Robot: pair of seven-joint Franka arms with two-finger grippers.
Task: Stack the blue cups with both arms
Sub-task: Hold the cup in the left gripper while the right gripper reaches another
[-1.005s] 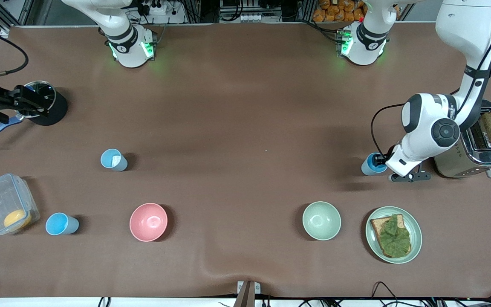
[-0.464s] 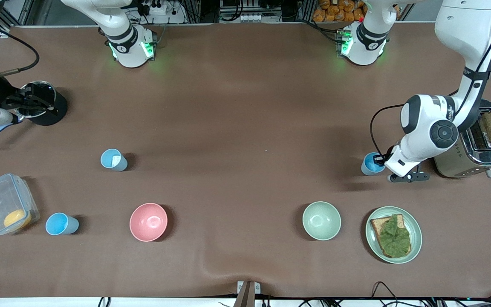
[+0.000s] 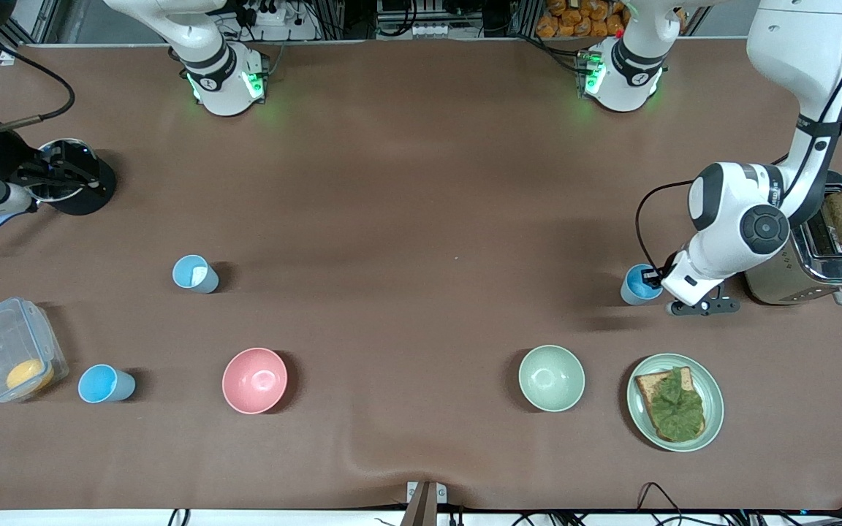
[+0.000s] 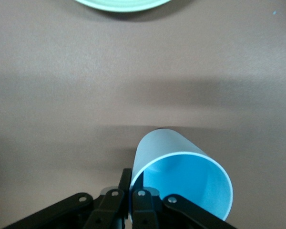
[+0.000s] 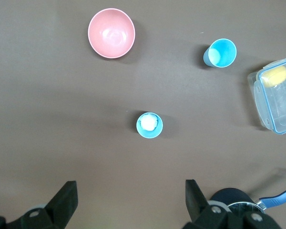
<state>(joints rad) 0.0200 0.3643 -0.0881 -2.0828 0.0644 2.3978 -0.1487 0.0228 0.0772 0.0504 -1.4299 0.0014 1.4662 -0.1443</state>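
Observation:
Three blue cups show. One blue cup [image 3: 639, 285] [image 4: 181, 157] is at the left arm's end of the table, beside the toaster. My left gripper [image 3: 659, 279] [image 4: 132, 180] is shut on its rim, one finger inside the cup and one outside. A second blue cup [image 3: 194, 274] [image 5: 149, 125], with a white patch inside, stands toward the right arm's end. The third blue cup [image 3: 104, 383] [image 5: 220, 52] stands nearer the front camera, next to a clear box. My right gripper [image 3: 70, 174] [image 5: 131, 195] hangs open and holds nothing, over a black pot.
A pink bowl [image 3: 254, 380] [image 5: 111, 32] and a pale green bowl [image 3: 551, 378] sit near the front. A green plate [image 3: 713, 398] [image 4: 124, 4] carries bread with lettuce. A toaster [image 3: 823, 256] holds bread. A clear box [image 3: 8, 351] [image 5: 276, 95] and black pot [image 3: 88, 193] stand at the right arm's end.
My left gripper has shut on the blue cup's rim. The right gripper has shifted slightly over the black pot.

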